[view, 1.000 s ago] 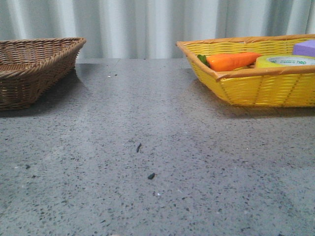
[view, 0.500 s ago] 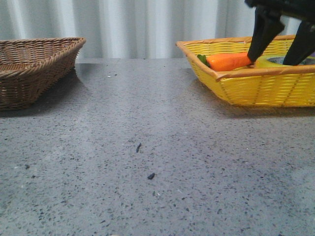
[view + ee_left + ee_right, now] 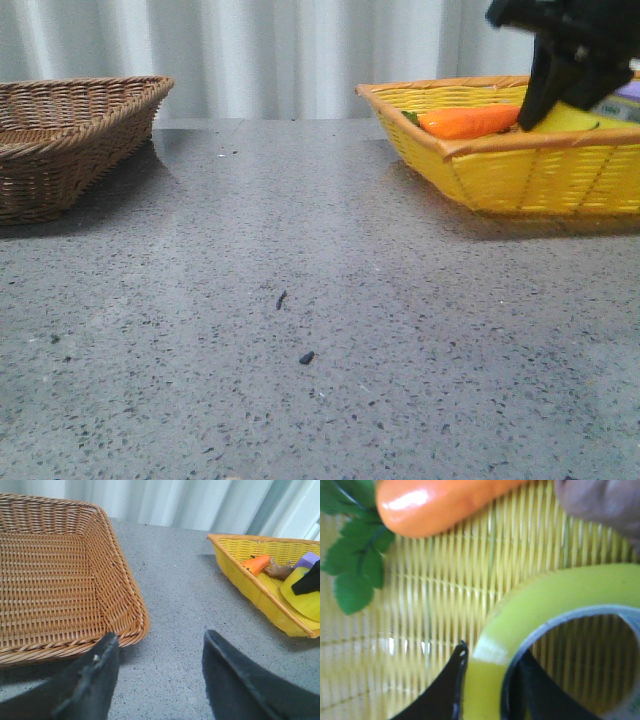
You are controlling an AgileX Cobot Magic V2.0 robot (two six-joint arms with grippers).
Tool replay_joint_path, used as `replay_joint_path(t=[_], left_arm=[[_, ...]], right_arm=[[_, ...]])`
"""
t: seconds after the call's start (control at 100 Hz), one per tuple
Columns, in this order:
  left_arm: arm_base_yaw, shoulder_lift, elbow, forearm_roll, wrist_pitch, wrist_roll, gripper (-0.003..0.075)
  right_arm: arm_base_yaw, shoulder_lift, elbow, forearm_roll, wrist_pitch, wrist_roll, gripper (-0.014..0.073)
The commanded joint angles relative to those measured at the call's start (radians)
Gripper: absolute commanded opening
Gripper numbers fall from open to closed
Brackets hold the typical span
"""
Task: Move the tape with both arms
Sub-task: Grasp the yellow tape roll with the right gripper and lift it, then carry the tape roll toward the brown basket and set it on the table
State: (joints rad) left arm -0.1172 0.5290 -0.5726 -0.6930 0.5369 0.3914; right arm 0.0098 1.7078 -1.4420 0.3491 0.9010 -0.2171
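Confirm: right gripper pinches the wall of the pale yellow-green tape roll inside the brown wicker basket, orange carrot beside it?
Not quite: the basket is wrong. The right gripper pinches the pale yellow-green tape roll in the yellow wicker basket, orange carrot beside it, per the front view. The brown wicker basket holds nothing visible.

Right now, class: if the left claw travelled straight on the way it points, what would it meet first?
Probably bare table: the open left claw points at the strip between the brown basket and the yellow basket. Depth is unclear.
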Motion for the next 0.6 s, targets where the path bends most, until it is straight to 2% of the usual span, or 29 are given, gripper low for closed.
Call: replay_joint_path(t=[0.0,0.11,0.3,0.45,0.59], left_arm=[[-0.006,0.011,-0.031,-0.023,-0.05,-0.003,0.0347],[-0.006,0.011,-0.031,-0.023,-0.052,-0.003,0.0347],[-0.006,0.011,-0.031,-0.023,-0.056,-0.003,0.0347],[-0.006,0.011,-0.031,-0.023,-0.056,-0.003,0.0347],[-0.006,0.011,-0.031,-0.023,-0.039,-0.003,0.0347]], right_arm=[[0.013,-0.117,-0.108,0.016,-0.061,-0.007,-0.0058],[0.065,-0.175,-0.238,0.016,-0.078,-0.007,-0.0058],[0.231,-0.165,-0.496,0.016,-0.073,-0.007,-0.0058],[0.371,-0.095,-0.56,0.016,-0.083,-0.007,-0.0058],[0.45,0.018,-0.56,-0.006,-0.075,-0.007,-0.0058]])
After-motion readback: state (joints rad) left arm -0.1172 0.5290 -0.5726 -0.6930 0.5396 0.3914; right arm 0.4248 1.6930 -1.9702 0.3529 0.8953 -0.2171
